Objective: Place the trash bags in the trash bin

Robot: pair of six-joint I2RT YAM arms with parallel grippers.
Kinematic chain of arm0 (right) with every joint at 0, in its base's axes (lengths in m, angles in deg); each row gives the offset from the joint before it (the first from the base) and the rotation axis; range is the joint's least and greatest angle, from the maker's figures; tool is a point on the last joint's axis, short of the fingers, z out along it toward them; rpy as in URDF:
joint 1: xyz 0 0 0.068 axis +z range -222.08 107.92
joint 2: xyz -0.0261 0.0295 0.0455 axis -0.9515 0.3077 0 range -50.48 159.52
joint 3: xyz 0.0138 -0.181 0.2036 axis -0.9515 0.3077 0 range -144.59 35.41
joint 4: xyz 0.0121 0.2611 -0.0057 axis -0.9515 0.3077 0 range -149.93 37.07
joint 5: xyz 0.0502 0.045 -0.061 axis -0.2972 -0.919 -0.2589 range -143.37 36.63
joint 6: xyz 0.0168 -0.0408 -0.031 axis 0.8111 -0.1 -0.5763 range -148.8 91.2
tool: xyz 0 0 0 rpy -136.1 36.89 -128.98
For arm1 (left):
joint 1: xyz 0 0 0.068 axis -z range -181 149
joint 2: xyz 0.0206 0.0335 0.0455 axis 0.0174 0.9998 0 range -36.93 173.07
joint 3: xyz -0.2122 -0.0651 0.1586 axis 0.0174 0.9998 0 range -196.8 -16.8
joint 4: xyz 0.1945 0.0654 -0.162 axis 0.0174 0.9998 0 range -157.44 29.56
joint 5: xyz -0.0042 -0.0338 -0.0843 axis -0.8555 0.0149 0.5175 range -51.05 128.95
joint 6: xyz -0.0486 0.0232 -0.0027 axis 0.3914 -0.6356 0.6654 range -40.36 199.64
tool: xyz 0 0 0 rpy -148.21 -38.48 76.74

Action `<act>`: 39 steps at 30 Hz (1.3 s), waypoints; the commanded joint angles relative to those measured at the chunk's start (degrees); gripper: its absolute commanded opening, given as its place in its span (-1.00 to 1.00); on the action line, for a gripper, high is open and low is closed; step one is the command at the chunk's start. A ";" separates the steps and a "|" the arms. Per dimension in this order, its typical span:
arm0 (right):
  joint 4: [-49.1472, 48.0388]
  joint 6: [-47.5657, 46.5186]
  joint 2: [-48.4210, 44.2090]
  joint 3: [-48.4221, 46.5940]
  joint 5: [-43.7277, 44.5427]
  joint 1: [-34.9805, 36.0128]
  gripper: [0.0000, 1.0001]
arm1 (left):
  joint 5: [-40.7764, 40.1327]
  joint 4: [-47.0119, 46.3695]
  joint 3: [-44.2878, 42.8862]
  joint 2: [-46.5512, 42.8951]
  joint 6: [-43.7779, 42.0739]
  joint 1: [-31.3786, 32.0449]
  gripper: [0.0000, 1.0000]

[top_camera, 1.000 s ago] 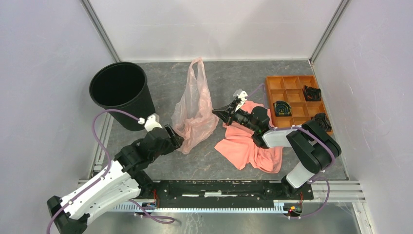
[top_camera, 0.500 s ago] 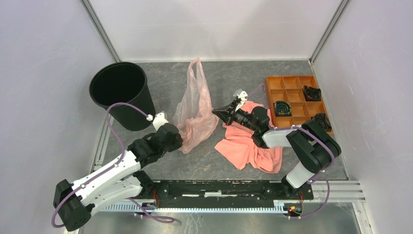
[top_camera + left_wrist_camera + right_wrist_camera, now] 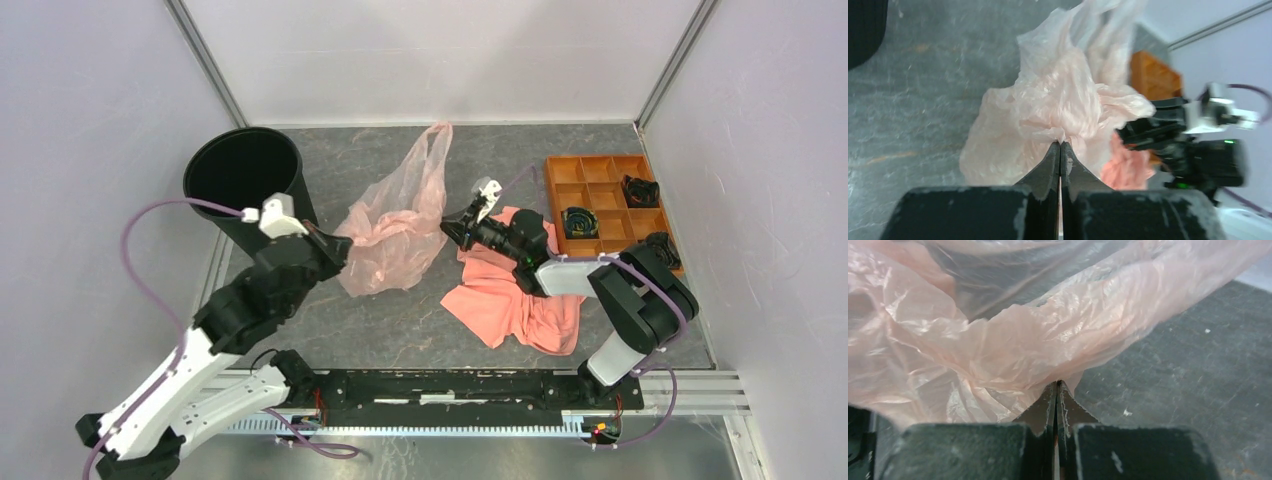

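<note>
The pale pink trash bag (image 3: 395,225) is stretched between my two grippers over the middle of the table, its loop handles pointing to the back. My left gripper (image 3: 343,243) is shut on the bag's left side, just right of the black trash bin (image 3: 243,180). In the left wrist view the film of the bag (image 3: 1063,100) bunches at the closed tips of that gripper (image 3: 1060,144). My right gripper (image 3: 447,230) is shut at the bag's right edge. In the right wrist view the bag's (image 3: 998,340) creases run into its closed tips (image 3: 1056,383).
A coral cloth (image 3: 510,300) lies under the right arm. An orange compartment tray (image 3: 548,185) with dark small parts stands at the back right. White walls close in the table on three sides. The bin stands at the back left, near the wall.
My left gripper has shut on the bag and risen up and left toward the bin, dragging the bag's left side. The bag's handles have swung right. The right arm has barely moved.
</note>
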 commanded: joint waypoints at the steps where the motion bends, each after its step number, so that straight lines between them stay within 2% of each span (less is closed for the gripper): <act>1: 10.54 -7.42 1.08 -10.29 0.99 0.51 -0.99 | -3.46 4.18 -6.31 -1.26 -1.28 -0.10 -0.96; 2: 13.08 -7.61 1.21 -11.83 1.25 0.76 -0.89 | -2.96 4.16 -6.42 -1.05 -0.52 -0.10 -0.96; 5: 24.48 -5.09 -0.50 -13.60 9.75 0.83 -0.10 | -2.28 3.02 -5.04 -0.98 2.56 -0.10 -0.96; 6: 29.98 -4.66 -1.63 -14.14 13.70 0.70 0.11 | -2.10 1.84 -4.18 -1.30 3.23 -0.10 -0.96; 12: 55.69 -9.29 -13.24 -16.28 32.24 0.27 0.62 | 0.01 -6.17 0.21 -2.37 4.48 -0.06 -0.96; 15: 62.26 -8.89 -20.11 -15.15 37.03 0.31 0.67 | 0.44 -7.64 1.08 -1.53 4.62 -0.10 -0.96; 17: 62.06 -7.54 -24.35 -12.69 29.96 0.55 0.68 | 1.13 -9.04 2.14 -1.53 4.82 -0.10 -0.96; 19: 57.11 -3.77 -27.94 -8.73 17.82 2.15 0.70 | 2.21 -10.80 3.64 -2.15 4.83 -0.10 -0.96; 21: 51.56 -0.18 -30.50 -5.03 10.87 5.56 0.73 | 2.88 -12.04 5.33 -2.91 5.35 -0.10 -0.96; 22: 50.92 0.57 -31.17 -4.21 10.75 7.69 0.79 | 3.22 -12.46 6.13 -3.38 5.61 -0.10 -0.96; 27: 61.00 -4.43 -32.28 -7.39 24.04 13.79 0.84 | 4.51 -13.65 9.49 -5.64 7.66 -0.08 -0.96; 31: 54.26 -2.48 -32.54 -6.41 20.26 23.01 0.96 | 5.97 -16.41 12.41 -6.60 9.34 -0.10 -0.96; 36: 52.21 -4.24 -30.51 -8.84 35.93 35.21 0.96 | 6.54 -17.20 12.64 -5.19 9.51 -0.10 -0.96; 39: 49.76 -7.47 -27.08 -10.85 40.09 40.70 0.96 | 6.61 -16.40 11.51 -4.59 8.79 -0.10 -0.96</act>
